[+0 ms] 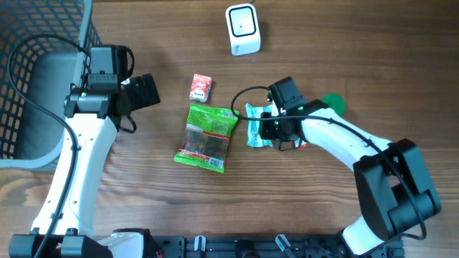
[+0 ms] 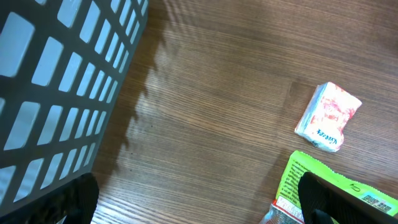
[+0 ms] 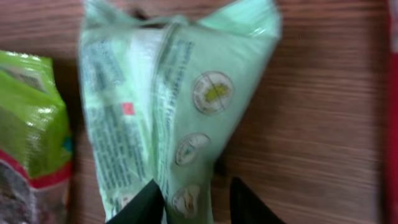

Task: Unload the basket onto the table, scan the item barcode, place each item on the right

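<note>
A pale green packet (image 1: 257, 125) lies on the wooden table right of centre, printed side up (image 3: 168, 81). My right gripper (image 1: 271, 127) is low over its near end. In the right wrist view its jaws (image 3: 199, 202) stand apart around the packet's lower edge: the left finger (image 3: 143, 205) overlaps the packet and the right finger (image 3: 249, 202) stands clear of it. The white scanner (image 1: 242, 29) stands at the back centre. My left gripper (image 1: 147, 92) hovers wide open (image 2: 199, 211) at the left, empty, its right finger (image 2: 323, 199) above the bright green bag's corner.
A bright green snack bag (image 1: 208, 137) lies at the centre, just left of the pale packet. A small red-and-white packet (image 1: 201, 87) lies behind it. A grey mesh basket (image 1: 29, 43) fills the far left. A green round object (image 1: 333, 103) sits behind the right arm.
</note>
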You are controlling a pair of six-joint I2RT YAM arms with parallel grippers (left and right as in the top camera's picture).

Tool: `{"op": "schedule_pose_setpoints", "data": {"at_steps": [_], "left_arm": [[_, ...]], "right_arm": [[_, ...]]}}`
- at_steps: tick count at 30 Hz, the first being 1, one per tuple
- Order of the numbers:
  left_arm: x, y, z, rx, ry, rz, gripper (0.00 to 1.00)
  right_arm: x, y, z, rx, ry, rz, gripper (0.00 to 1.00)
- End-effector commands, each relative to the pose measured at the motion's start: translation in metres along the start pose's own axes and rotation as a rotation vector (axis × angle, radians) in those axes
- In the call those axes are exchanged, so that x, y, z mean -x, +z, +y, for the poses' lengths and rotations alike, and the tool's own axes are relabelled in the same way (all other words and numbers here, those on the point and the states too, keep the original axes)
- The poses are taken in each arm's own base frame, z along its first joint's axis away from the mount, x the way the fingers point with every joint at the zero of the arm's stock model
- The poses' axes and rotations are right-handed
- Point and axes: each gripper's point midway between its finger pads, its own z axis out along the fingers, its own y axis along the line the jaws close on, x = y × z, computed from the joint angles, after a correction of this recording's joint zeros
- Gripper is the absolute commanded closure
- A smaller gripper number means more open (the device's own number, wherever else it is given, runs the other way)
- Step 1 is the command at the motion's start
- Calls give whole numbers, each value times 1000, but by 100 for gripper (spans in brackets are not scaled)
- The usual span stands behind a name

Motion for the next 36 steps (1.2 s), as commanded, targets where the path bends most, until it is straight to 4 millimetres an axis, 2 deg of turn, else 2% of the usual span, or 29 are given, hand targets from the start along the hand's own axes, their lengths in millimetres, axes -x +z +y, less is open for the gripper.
{"op": "schedule_pose_setpoints", "data": {"at_steps": [1, 3, 4, 5, 7, 13, 15, 18, 20, 24, 27, 29, 31, 34, 36], "left_arm": [[4, -2, 2, 5, 2, -13, 0], [4, -2, 2, 5, 2, -13, 0], [4, -2, 2, 5, 2, -13, 0], [4, -2, 2, 5, 2, -13, 0], [4, -2, 2, 5, 2, -13, 0], [4, -2, 2, 5, 2, -13, 0], [4, -2, 2, 5, 2, -13, 0], [4, -2, 2, 5, 2, -13, 0], [4, -2, 2, 5, 2, -13, 0], [4, -2, 2, 5, 2, -13, 0], [4, -2, 2, 5, 2, -13, 0], [4, -2, 2, 5, 2, -13, 0], [4, -2, 2, 5, 2, -13, 0], [4, -2, 2, 5, 2, -13, 0], [4, -2, 2, 5, 2, -13, 0]], "right_arm": [[35, -48, 35, 164, -100, -86, 47], [37, -58, 45, 210, -109, -88, 46], [33, -57, 48, 232, -109, -71, 57], [29, -55, 52, 261, -110, -48, 96], [22, -51, 58, 310, -141, -22, 96], [16, -30, 53, 313, -156, 14, 96], [10, -23, 65, 411, -203, 55, 96], [1, -3, 58, 408, -192, 113, 96], [-5, 4, 62, 461, -219, 133, 96], [-21, 45, 53, 524, -173, 133, 96], [-30, 52, 61, 628, -176, 149, 96], [-28, 41, 73, 700, -199, 144, 96], [-16, 21, 87, 749, -235, 107, 95], [3, -32, 111, 816, -324, -5, 96], [6, -60, 117, 812, -355, -58, 96]]}}
